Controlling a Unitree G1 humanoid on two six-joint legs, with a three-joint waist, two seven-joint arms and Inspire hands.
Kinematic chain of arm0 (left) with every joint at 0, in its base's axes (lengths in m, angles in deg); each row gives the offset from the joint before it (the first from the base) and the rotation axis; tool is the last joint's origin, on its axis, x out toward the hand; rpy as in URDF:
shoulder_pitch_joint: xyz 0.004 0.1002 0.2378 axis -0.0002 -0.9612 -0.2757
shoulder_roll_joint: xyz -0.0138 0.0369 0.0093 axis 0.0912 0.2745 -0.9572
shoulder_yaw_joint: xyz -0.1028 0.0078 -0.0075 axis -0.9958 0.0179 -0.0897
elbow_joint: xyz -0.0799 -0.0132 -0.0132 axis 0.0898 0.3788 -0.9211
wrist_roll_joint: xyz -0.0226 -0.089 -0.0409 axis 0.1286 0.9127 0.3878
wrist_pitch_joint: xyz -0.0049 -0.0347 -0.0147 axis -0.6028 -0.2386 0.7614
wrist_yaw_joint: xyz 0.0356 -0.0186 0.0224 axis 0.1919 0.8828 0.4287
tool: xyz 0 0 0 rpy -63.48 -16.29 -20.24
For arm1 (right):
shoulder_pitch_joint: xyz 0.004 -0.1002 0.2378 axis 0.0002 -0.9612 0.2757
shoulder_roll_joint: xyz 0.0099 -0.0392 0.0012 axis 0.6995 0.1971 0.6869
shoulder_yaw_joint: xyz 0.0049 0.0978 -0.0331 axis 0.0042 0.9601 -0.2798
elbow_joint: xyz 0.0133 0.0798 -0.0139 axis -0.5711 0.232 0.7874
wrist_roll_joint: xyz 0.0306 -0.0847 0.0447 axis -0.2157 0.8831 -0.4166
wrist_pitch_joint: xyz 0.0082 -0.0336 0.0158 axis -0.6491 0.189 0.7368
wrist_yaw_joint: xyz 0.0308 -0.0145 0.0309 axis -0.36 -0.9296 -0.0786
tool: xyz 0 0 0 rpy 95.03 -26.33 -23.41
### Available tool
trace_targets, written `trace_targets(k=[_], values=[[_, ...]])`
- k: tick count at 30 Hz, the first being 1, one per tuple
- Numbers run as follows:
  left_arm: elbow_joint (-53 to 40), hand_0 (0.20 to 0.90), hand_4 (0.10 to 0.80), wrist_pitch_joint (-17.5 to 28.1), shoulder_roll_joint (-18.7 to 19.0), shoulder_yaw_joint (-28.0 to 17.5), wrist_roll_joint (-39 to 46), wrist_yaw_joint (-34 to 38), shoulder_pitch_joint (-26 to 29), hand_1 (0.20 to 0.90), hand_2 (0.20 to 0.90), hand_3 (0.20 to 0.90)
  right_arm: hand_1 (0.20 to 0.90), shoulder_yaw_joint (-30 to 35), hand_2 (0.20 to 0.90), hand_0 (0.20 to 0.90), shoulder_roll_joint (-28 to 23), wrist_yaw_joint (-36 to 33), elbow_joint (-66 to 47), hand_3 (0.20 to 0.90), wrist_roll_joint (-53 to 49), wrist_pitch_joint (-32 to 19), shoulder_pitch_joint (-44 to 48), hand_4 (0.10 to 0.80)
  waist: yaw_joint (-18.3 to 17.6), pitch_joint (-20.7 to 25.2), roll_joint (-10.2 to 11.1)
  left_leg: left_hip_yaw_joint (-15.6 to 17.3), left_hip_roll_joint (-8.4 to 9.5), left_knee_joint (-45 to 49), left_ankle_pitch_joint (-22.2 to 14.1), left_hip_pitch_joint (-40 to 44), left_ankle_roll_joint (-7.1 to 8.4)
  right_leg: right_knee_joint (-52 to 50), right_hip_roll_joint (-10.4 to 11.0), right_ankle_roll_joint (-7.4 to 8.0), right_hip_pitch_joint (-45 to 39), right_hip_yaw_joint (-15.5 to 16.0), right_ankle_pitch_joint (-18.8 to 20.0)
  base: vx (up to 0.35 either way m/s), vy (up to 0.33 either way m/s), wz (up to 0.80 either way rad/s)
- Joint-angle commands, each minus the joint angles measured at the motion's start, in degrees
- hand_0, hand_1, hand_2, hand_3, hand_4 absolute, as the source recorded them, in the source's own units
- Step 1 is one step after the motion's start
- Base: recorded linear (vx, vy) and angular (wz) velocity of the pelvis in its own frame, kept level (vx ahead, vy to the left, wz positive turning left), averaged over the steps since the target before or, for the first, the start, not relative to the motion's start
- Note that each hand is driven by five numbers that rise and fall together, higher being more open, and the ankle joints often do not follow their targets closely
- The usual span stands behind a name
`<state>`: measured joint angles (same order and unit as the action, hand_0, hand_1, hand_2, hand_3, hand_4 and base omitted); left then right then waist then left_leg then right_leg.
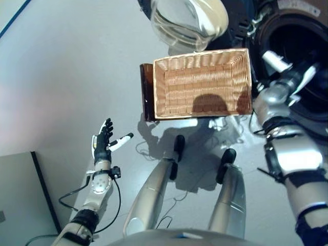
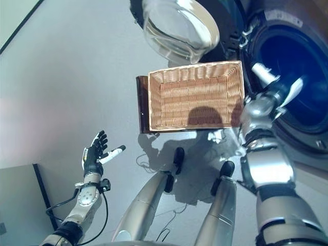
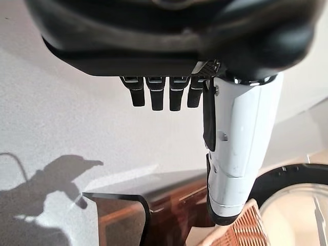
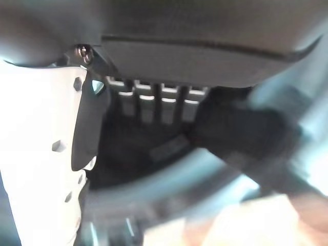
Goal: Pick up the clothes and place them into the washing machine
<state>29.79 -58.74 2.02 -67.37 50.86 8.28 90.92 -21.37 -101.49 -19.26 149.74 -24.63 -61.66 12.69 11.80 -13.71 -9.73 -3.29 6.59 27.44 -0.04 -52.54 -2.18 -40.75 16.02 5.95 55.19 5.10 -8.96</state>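
The wicker basket [image 1: 202, 84] is lying empty; the right hand [image 2: 279, 84], fingers straight, is reaching at the washing machine drum [image 2: 297, 66]; the left hand [image 1: 102, 141] is hanging open, so loading looks finished.

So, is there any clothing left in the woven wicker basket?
No, the rectangular woven wicker basket shows only its bare woven bottom, with nothing lying inside it.

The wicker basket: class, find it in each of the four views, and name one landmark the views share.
Left eye view: wicker basket, upper centre.
Right eye view: upper centre.
Left wrist view: only a corner shows.
Right wrist view: cannot tell.
Shared landmark: the glass washer door, beside the basket.
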Motion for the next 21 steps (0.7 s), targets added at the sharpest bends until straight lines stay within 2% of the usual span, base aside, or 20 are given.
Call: trace_targets(k=[1,8,9,10,12,14,16,21], values=[[1.3,0.900,0.800,3.1,3.1,-6.9,-0.4,2.5,1.8,0.900,0.900,0.900,0.900,0.4,0.900,0.900,-1.8,1.4,-7.5,0.900,-0.5,-6.8,-0.3,0.800,1.6,-2.1,2.4,2.8,0.53,-2.6,-2.2,2.8,2.94,2.9,-2.9,-1.98,-7.8,2.6,-0.7,0.000,0.000,0.00],[3.9,0.900,0.800,2.4,2.3,-7.8,-1.1,2.6,2.8,0.900,0.900,0.900,0.900,1.9,0.900,0.900,4.7,3.0,-15.7,0.900,0.2,-8.3,-9.6,0.800,1.0,-2.6,5.4,1.8,0.28,-3.7,-2.0,7.4,2.56,5.2,-3.8,-2.20,-13.4,4.6,-0.7,-0.003,-0.024,0.00],[6.5,0.900,0.800,1.8,1.8,-8.0,-1.4,2.5,3.3,0.900,0.900,0.900,0.900,2.5,0.900,0.900,6.9,3.9,-18.2,0.900,0.7,-8.5,-14.1,0.800,0.5,-2.3,6.6,1.4,-0.09,-5.0,-1.4,9.9,2.58,6.4,-4.0,-2.25,-16.3,5.3,-0.6,-0.038,-0.015,0.03],[7.5,0.900,0.800,1.6,1.6,-8.0,-1.6,2.5,3.4,0.900,0.900,0.900,0.900,3.1,0.900,0.900,8.1,4.3,-19.9,0.900,0.8,-8.7,-16.7,0.800,0.3,-2.4,6.9,1.5,-0.53,-6.3,0.7,11.1,2.38,7.8,-4.3,-2.78,-17.5,6.2,1.1,0.000,0.000,0.00],[12.3,0.900,0.800,0.7,0.8,-7.1,-2.1,2.2,4.3,0.900,0.900,0.900,0.900,3.7,0.900,0.900,10.9,5.8,-20.8,0.900,0.6,-8.8,-22.4,0.800,-0.4,-1.8,8.2,1.1,-0.72,-8.4,1.1,15.1,2.48,10.1,-4.7,-2.75,-21.9,7.0,1.3,0.051,-0.011,0.00],[15.9,0.900,0.800,-0.2,0.6,-7.0,-3.1,1.9,4.5,0.900,0.900,0.900,0.900,3.4,0.900,0.900,12.9,7.8,-22.5,0.900,1.8,-7.9,-28.8,0.800,-1.2,-0.6,9.6,0.7,-1.27,-11.0,1.7,19.3,2.48,12.9,-4.9,-2.55,-26.3,7.7,1.8,0.110,-0.017,-0.07],[17.0,0.900,0.800,-0.6,0.7,-7.1,-3.2,1.4,4.1,0.900,0.900,0.900,0.900,3.6,0.900,0.900,13.6,8.8,-23.0,0.900,1.5,-7.7,-31.7,0.800,-1.6,0.0,10.2,0.6,-1.35,-12.2,1.8,21.4,2.45,14.2,-5.1,-2.41,-28.6,8.0,2.0,0.103,-0.005,-0.09],[27.4,0.900,0.800,-3.1,0.2,-7.8,-3.2,-3.2,2.7,0.900,0.900,0.900,0.900,5.2,0.900,0.900,16.6,15.4,-20.7,0.900,2.9,-4.6,-45.8,0.800,-4.1,5.3,12.5,0.1,-2.89,-20.1,3.3,32.8,3.07,23.1,-6.1,-0.85,-39.9,8.7,4.7,0.161,0.011,-0.08]])
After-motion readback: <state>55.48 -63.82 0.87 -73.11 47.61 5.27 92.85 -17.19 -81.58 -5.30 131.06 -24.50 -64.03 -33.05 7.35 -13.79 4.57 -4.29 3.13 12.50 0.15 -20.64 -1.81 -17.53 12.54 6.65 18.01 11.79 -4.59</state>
